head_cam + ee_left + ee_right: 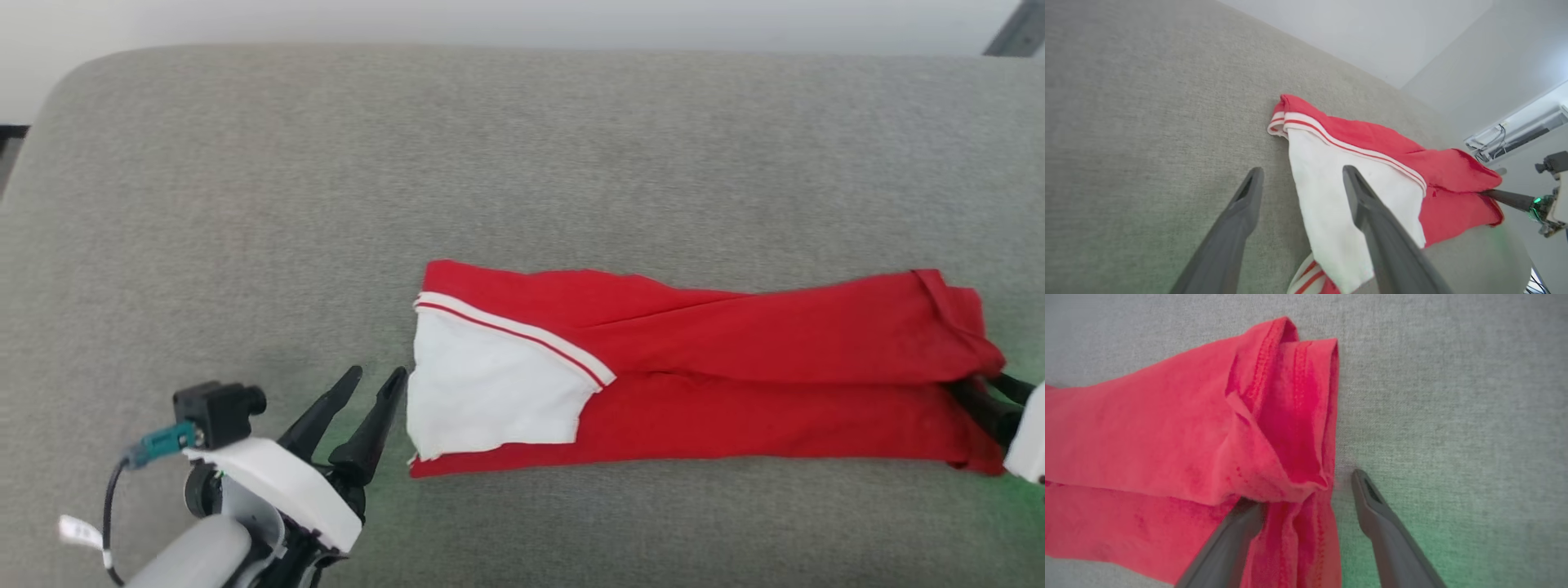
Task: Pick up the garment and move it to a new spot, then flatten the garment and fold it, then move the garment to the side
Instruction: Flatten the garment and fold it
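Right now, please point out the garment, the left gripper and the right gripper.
garment (pixel 735 351), head view, red middle.
left gripper (pixel 377 374), head view, between its fingertips.
right gripper (pixel 1305 488), right wrist view, between its fingertips.

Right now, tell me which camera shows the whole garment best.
The head view: the garment lies there end to end on the grey cushion, white panel toward the robot's left. The left wrist view catches the white striped end close up; the right wrist view, the red hemmed end.

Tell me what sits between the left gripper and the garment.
Only a thin strip of bare grey cushion separates the left gripper from the white end of the garment, as the head view shows.
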